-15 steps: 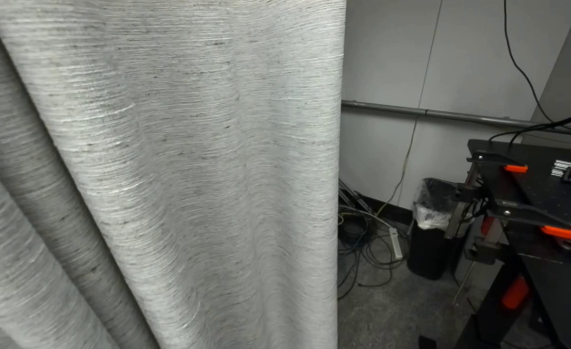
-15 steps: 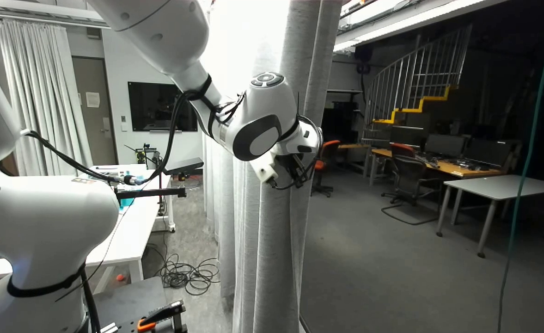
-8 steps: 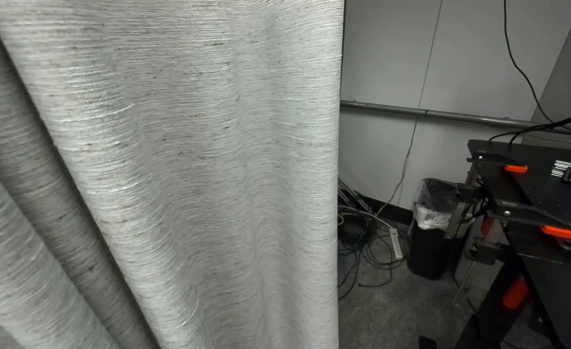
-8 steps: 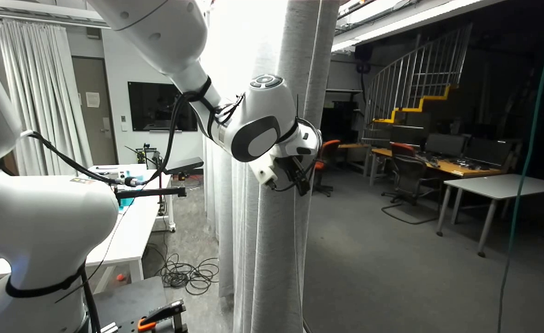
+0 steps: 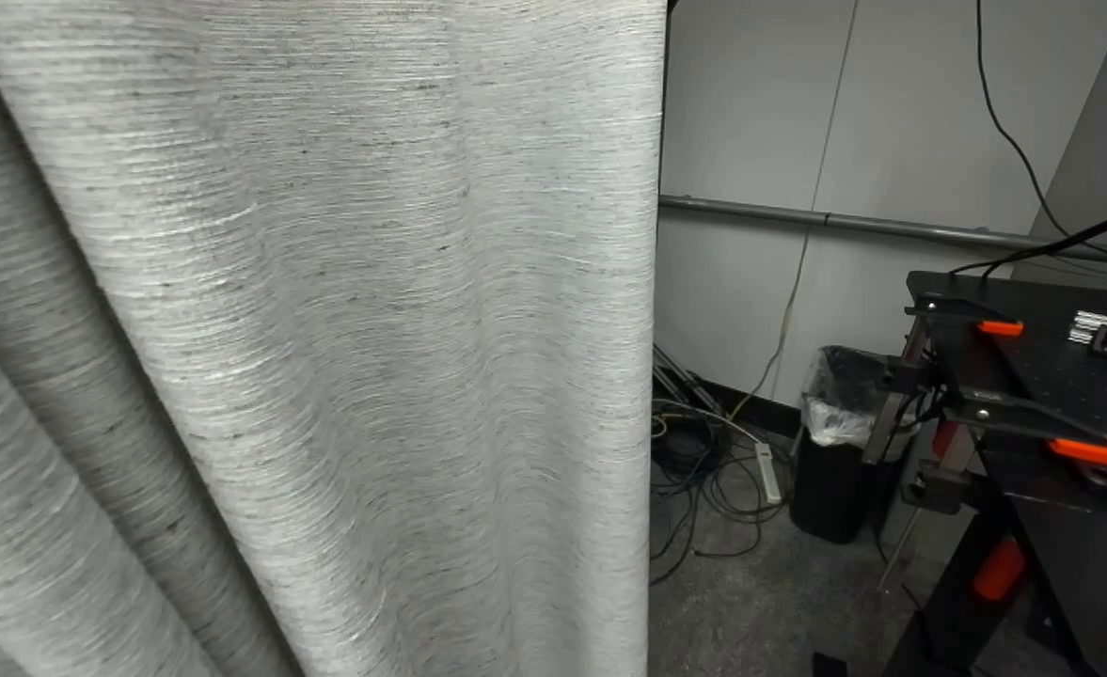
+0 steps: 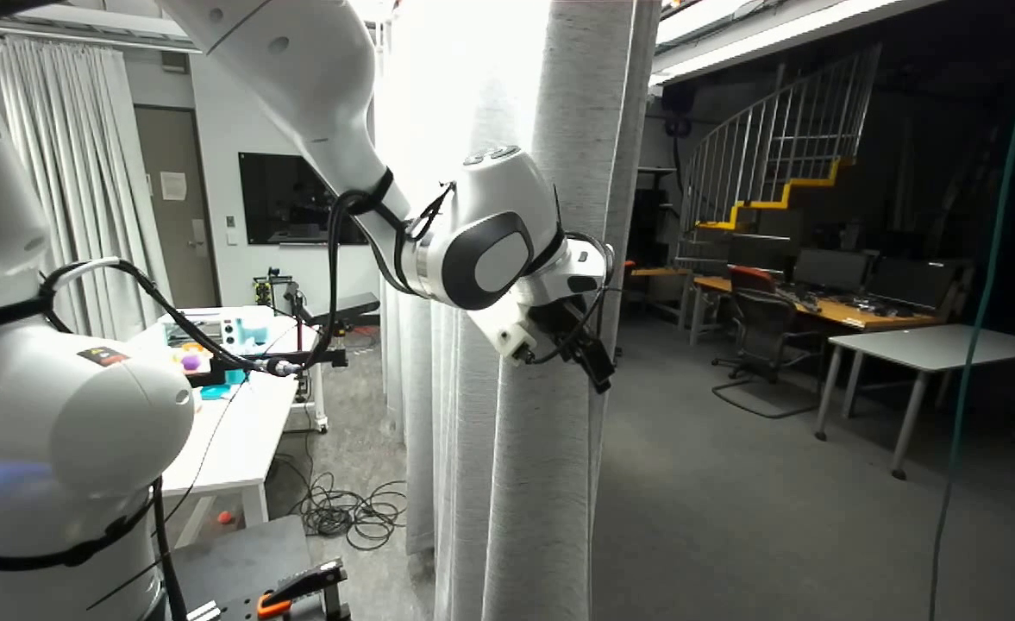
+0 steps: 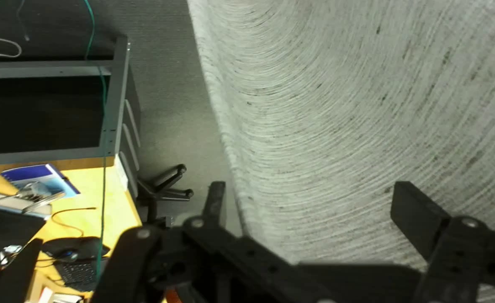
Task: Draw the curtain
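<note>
The gripper (image 7: 309, 197) now gapes wider, its 2 fingers (image 7: 419, 221) well apart, and sits lower than a moment ago. The curtain (image 6: 541, 466) bulges farther over the grey floor (image 6: 731, 517), on the side away from the white workbench (image 6: 248, 435). In the wrist view its free edge seems to run between the fingers, with no pinch showing. That could be a release or readiness for a fresh hold; I can't tell which, and drawing looks unfinished to me.

The cloth is light grey and woven, flecked with dark streaks, hanging in deep, column-like folds; up close the streaks bow into arcs. Against it the Panda arm (image 6: 485, 250) is smooth, rounded white shell, the fingers blunt matte black. Past the edge, a black wastebasket (image 5: 830, 489) wears a crumpled clear liner (image 5: 835, 428).
</note>
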`<state>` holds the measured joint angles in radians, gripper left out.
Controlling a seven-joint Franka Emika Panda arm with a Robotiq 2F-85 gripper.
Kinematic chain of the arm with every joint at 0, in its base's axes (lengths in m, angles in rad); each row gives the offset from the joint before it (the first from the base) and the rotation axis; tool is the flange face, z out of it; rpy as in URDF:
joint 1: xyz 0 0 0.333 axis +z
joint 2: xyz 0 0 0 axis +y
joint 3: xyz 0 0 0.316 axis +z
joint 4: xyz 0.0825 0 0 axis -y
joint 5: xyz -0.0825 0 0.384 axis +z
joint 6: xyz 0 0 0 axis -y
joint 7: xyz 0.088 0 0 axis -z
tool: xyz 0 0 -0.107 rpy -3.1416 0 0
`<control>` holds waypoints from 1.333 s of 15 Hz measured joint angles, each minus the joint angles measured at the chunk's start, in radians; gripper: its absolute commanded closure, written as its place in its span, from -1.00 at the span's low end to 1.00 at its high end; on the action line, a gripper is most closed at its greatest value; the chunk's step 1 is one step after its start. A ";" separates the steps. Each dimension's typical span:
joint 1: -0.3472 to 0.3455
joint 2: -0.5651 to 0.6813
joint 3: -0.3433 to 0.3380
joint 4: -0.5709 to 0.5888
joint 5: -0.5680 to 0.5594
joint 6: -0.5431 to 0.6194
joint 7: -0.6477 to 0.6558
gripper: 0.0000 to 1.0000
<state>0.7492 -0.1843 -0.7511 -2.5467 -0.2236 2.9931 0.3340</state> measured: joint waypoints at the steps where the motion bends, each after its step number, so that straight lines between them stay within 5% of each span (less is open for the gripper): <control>1: -0.060 0.004 0.037 0.001 -0.075 0.000 0.046 -1.00; 5: -0.290 -0.011 0.192 0.009 -0.403 -0.006 0.256 -1.00; 9: -0.440 -0.086 0.330 0.014 -0.695 -0.039 0.468 -1.00; 20: -0.590 -0.249 0.546 -0.043 -1.027 -0.108 0.846 -0.98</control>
<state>0.1589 -0.4337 -0.2055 -2.5896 -1.2502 2.8852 1.1804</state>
